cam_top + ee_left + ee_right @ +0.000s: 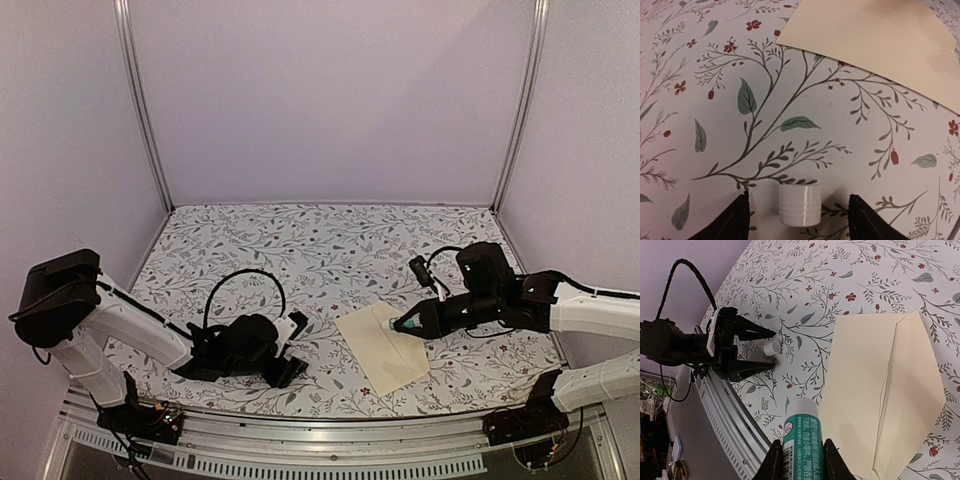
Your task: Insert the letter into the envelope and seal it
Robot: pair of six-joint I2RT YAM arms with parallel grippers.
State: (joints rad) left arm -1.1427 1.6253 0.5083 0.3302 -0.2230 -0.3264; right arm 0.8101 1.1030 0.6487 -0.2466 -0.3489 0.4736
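The envelope (383, 345) is lying flat on the floral counter (300, 240), close to the near edge and a little right of the middle, turned at a slant. In the right wrist view its triangular flap is spreading out flat beside the body, creased along the fold.

The right claw (800, 462) is clenching a glue stick (800, 430) with a green label, the fingers pressing on both sides of the tube. The stick's tip is pointing at the envelope's far right part; whether it is touching the paper I cannot tell.

The left claw (288, 348) is resting low near the near edge, left of the middle and just beside the envelope. Its fingers (735, 220) are standing released and wide apart. A small white cap (799, 204) is lying on its side on the counter between them, with a gap showing on each side
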